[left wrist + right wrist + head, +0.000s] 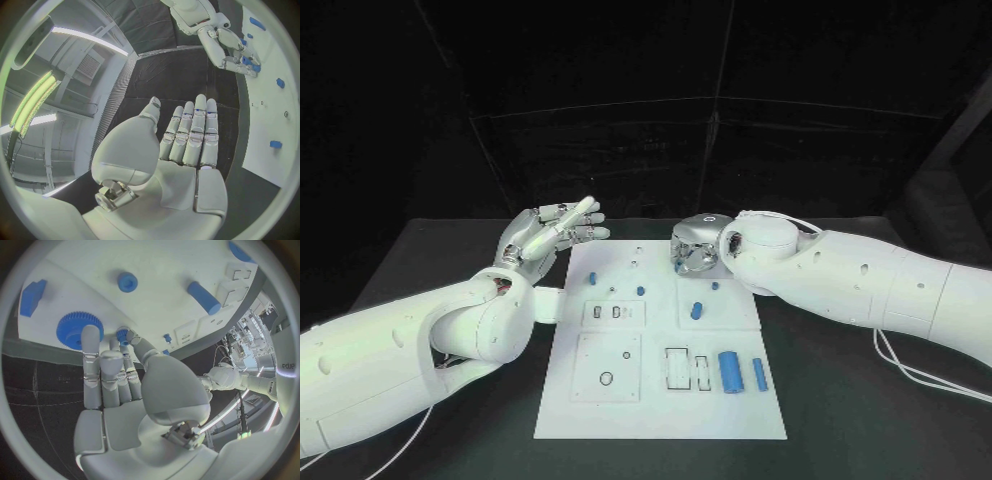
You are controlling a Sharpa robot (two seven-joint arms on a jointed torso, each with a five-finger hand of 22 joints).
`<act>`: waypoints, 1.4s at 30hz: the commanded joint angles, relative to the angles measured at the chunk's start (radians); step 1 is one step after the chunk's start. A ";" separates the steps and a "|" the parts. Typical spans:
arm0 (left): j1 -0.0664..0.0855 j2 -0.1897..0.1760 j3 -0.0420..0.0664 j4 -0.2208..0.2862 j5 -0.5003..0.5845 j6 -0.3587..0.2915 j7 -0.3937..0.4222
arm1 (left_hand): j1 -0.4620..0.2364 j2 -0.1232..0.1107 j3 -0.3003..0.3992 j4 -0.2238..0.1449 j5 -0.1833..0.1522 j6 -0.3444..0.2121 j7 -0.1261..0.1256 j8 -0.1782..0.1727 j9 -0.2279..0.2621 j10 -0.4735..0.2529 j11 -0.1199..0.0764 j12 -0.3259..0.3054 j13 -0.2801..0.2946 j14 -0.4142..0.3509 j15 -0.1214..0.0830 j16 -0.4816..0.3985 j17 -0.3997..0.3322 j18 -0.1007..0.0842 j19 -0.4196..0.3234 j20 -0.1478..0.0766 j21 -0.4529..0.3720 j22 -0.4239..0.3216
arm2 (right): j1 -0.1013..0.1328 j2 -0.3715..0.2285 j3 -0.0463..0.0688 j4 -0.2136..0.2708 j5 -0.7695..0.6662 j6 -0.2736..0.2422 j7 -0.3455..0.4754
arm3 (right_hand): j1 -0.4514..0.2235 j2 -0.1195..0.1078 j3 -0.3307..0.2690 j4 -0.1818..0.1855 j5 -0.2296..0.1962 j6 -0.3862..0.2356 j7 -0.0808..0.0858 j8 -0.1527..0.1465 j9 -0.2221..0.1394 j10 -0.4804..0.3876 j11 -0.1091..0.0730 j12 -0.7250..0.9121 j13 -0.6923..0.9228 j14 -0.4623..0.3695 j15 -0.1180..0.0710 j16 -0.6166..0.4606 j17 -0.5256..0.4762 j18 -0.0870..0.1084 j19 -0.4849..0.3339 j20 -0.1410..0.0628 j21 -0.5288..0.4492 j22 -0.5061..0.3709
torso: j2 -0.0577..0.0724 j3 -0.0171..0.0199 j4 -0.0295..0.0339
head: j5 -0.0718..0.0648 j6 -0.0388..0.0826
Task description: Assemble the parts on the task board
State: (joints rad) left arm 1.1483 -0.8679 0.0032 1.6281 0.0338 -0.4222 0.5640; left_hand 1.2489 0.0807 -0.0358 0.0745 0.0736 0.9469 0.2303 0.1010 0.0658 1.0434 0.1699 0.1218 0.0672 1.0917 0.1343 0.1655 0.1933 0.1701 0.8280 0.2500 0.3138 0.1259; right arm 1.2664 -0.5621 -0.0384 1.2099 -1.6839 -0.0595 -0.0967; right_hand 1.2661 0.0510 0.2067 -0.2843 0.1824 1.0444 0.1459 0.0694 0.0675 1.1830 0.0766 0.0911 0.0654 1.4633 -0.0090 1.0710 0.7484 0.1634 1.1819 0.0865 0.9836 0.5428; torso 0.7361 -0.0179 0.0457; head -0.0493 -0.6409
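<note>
— Board (661, 400) position, from the head camera?
— White, mid-table; the left hand (548, 232) sits beside its far left corner, the right hand (700, 250) over its far end.
— Left wrist camera?
— Left hand's fingers (199, 131) straight, slightly apart, holding nothing.
— Right wrist camera?
— Fingertips touch a small blue gear (122, 335) beside the larger one (74, 328); whether they grip it, I cannot tell.
</note>
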 commanded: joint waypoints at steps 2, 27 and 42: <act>0.001 0.001 0.001 -0.001 -0.001 0.017 0.001 | -0.005 0.004 -0.004 0.000 0.002 -0.001 0.004 -0.003 -0.001 0.000 0.008 -0.005 -0.002 -0.008 0.000 -0.006 0.001 0.012 -0.007 -0.001 -0.003 -0.001 | 0.002 0.005 0.000 -0.006 0.004 0.036 0.016 | 0.002 0.013 0.031 0.000 -0.027 0.017 -0.001 0.002 0.001 0.014 0.000 0.003 -0.001 0.020 -0.001 0.025 0.025 0.006 0.012 0.002 0.030 0.035 | 0.002 0.0001 0.0001 | -0.001 -0.003; 0.002 -0.005 0.001 -0.004 -0.001 0.023 -0.007 | -0.003 0.008 -0.003 -0.001 0.003 -0.002 0.006 -0.005 -0.001 -0.001 0.009 -0.008 -0.002 -0.006 0.001 -0.007 0.002 0.013 -0.007 0.000 -0.004 -0.002 | 0.002 -0.024 0.001 0.037 0.051 -0.204 0.053 | 0.000 -0.003 0.214 0.007 -0.079 0.062 0.002 -0.002 0.000 0.042 -0.001 -0.014 -0.001 0.009 -0.004 0.102 0.081 -0.005 0.012 0.003 0.127 0.135 | 0.004 -0.0005 -0.0016 | 0.005 0.015; 0.002 0.007 0.000 -0.014 -0.001 0.029 -0.009 | -0.002 0.009 -0.003 -0.002 0.003 -0.002 0.006 -0.006 -0.001 -0.002 0.010 -0.008 -0.002 -0.006 0.001 -0.008 0.003 0.013 -0.007 0.000 -0.004 -0.002 | 0.002 0.089 0.002 -0.091 0.065 -0.253 0.045 | -0.002 -0.012 0.232 0.011 -0.080 0.058 0.005 -0.004 0.000 0.037 0.001 -0.018 -0.002 0.010 -0.002 0.113 0.091 -0.005 0.012 0.004 0.136 0.144 | 0.009 -0.0001 0.0055 | 0.013 0.026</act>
State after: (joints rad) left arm 1.1485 -0.8625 0.0032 1.6151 0.0348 -0.4117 0.5512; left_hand 1.2489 0.0807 -0.0357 0.0745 0.0736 0.9469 0.2302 0.1010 0.0660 1.0398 0.1735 0.1178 0.0666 1.0917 0.1343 0.1617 0.1948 0.1698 0.8280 0.2501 0.3138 0.1252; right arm 1.2661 -0.4791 -0.0370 1.1269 -1.6287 -0.2765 -0.0587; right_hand 1.2657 0.0498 0.4352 -0.2730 0.0997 1.1032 0.1427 0.0660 0.0668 1.2235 0.0754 0.0771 0.0631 1.4633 -0.0090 1.1818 0.8381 0.1633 1.1886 0.0892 1.1164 0.6862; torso 0.7436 -0.0180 0.0491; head -0.0370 -0.6148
